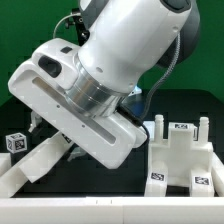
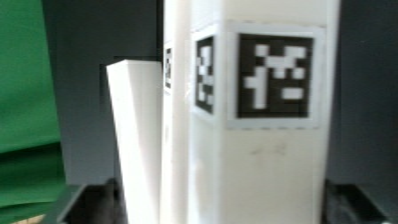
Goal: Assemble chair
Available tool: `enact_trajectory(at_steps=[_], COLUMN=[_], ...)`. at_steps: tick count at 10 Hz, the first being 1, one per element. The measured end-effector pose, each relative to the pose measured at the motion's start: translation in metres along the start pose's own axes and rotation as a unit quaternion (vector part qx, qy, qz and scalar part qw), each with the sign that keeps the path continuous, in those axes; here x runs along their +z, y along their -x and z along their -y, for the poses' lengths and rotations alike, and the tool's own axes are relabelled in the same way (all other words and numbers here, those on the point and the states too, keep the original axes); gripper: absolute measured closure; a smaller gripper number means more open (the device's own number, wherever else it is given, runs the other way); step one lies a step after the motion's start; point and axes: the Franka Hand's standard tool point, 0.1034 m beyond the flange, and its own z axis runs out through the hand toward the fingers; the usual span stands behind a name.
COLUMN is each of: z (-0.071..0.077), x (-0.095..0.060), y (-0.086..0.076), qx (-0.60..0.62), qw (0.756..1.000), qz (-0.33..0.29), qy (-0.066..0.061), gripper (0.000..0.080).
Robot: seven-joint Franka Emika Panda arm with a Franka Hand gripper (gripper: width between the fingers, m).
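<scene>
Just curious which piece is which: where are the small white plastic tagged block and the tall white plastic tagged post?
Small white tagged block [image 1: 15,142]: exterior view, on its tag.
Tall white tagged post [image 2: 267,165]: wrist view, bare face below its tag.

Exterior view, we count:
- one robot arm
- one long white piece, low on the exterior view's left
- one small tagged block
- one blocky white cluster on the exterior view's right, possibly several parts joined; we cannot separate them
- five square tags, one on the block, one on the long white piece and three on the cluster

Wrist view, we count:
- two upright white pieces, a broad post and a thin slab
- two tags, side by side
</scene>
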Motion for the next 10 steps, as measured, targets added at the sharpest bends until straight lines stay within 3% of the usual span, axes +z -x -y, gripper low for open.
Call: enact_trajectory(at_steps=[1,2,3,4,5,6,8,10], z=[0.0,0.001,0.002,0.003,0.005,0.011,0.013,0.011], x=[0.0,0.0,-0.003,-0.006,-0.008,-0.009,-0.017,-0.022], y=[0.0,0.0,0.0,-0.001,-0.002,-0.004,-0.008,-0.002], qx=[0.0,0.001,0.0,-0.002,-0.002,-0.003,0.005,0.009], qw=[1.0,1.0,1.0,1.0,1.0,0.999,0.992,0.981], qz=[0.0,0.001,0.001,0.001,-0.003,-0.004,-0.01,-0.009], qy=[0.0,-0.002,-0.007,-0.024,-0.026,-0.045,-0.128,-0.192], gripper=[0.0227,0.0164,0.0154,0.0154,0.015,0.015,0.015,0.015])
